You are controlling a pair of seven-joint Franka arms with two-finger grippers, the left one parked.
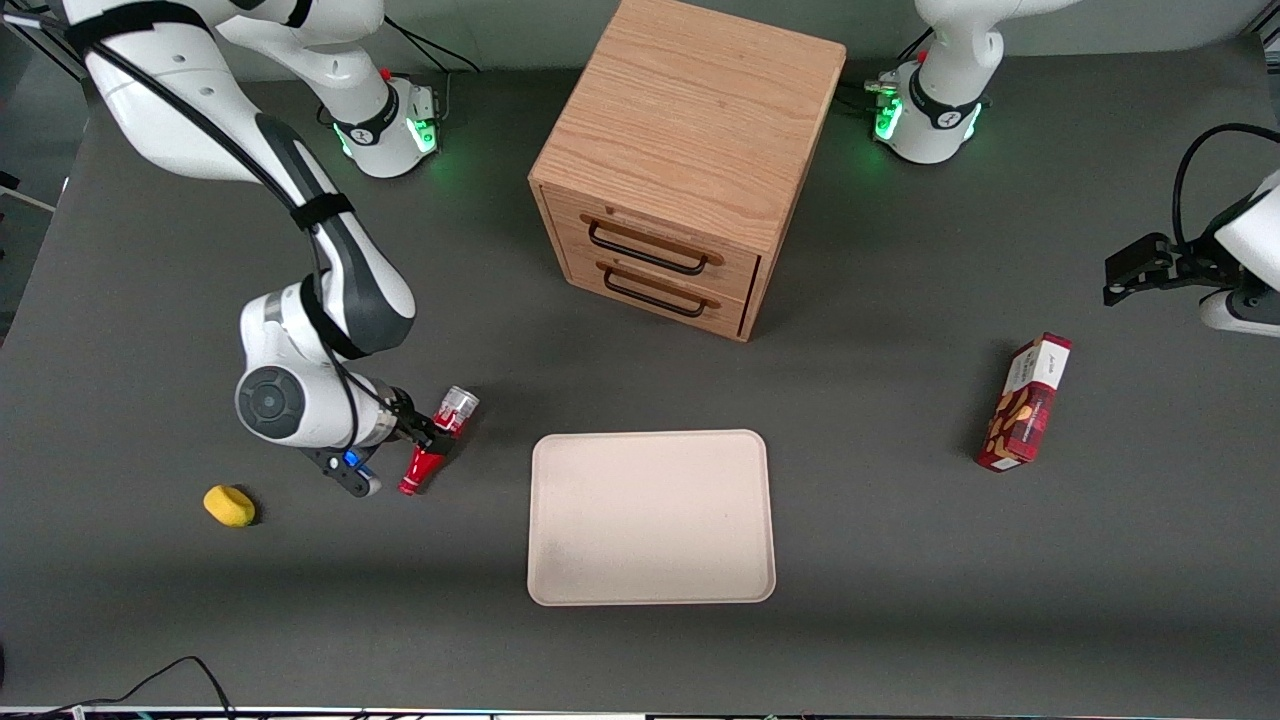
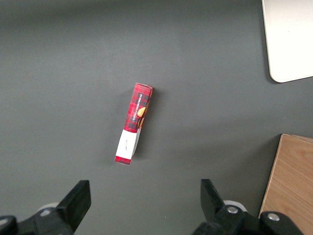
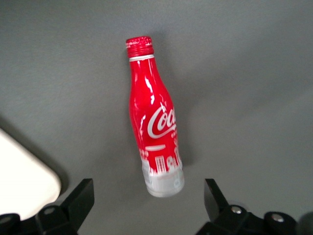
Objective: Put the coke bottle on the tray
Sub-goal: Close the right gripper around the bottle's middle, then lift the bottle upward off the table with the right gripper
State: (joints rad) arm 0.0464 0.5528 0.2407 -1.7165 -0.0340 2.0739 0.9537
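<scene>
Roughly in order along the table, from the working arm's end:

- Yellow sponge-like lump (image 1: 229, 505), alone, closest of all to the table's working-arm edge. We see no part for it in the task.
- Right arm's gripper (image 1: 420, 445) hangs over the coke bottle (image 1: 438, 440). The bottle lies on its side on the bare table, just off the tray's short edge at the working arm's end, not touching it. Its cap points toward the front-camera edge and its silver base toward the cabinet.
- Cream tray (image 1: 650, 590), flat and bare, near the middle of the front-camera edge. We judge it sits close so the carry is short.
- Wooden two-drawer cabinet (image 1: 690, 170), farther from the camera than the tray, both drawers shut.
- Red snack box (image 1: 1025, 403), toward the parked arm's end, well apart.

Views compared: from the front the wrist hides the jaws. The right wrist view settles it: the gripper (image 3: 147, 188) has its fingers (image 3: 83, 198) spread wide, straddling the coke bottle (image 3: 152, 117) near its base, nothing gripped. We judge it is lining up across the body before descending. A rounded corner of the tray (image 3: 24, 171) also shows there.
</scene>
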